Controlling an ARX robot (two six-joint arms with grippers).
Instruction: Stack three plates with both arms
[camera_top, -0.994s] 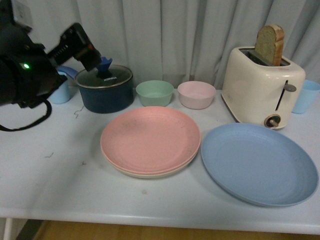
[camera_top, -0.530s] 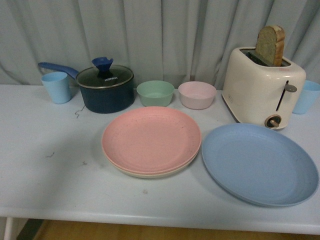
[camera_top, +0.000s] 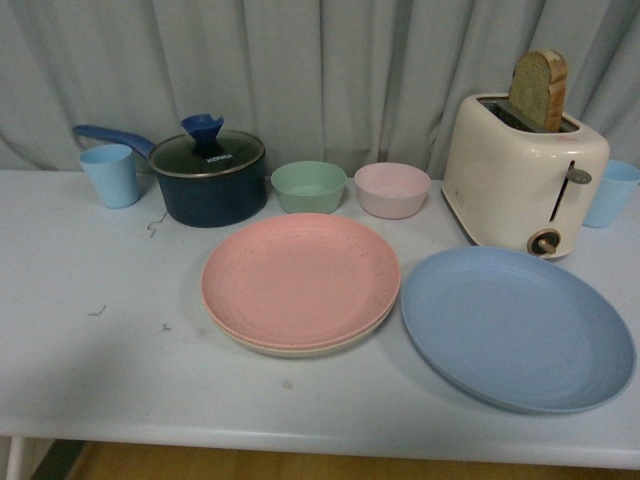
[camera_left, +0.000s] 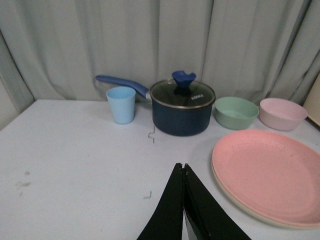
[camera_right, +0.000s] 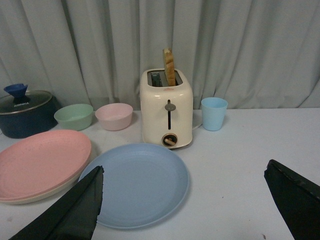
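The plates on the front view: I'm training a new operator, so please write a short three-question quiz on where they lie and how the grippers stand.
1. True or false: the round matte pink plate lies on top of the shallow round beige plate.
2. Pick one: the large round light blue plate lies A) on the pink plate, B) on the white table beside the stack, C) under the beige plate.
3. Short answer: which is open, the left gripper or the right gripper?

Key: 1 true. 2 B. 3 the right gripper; the left one is shut on nothing.
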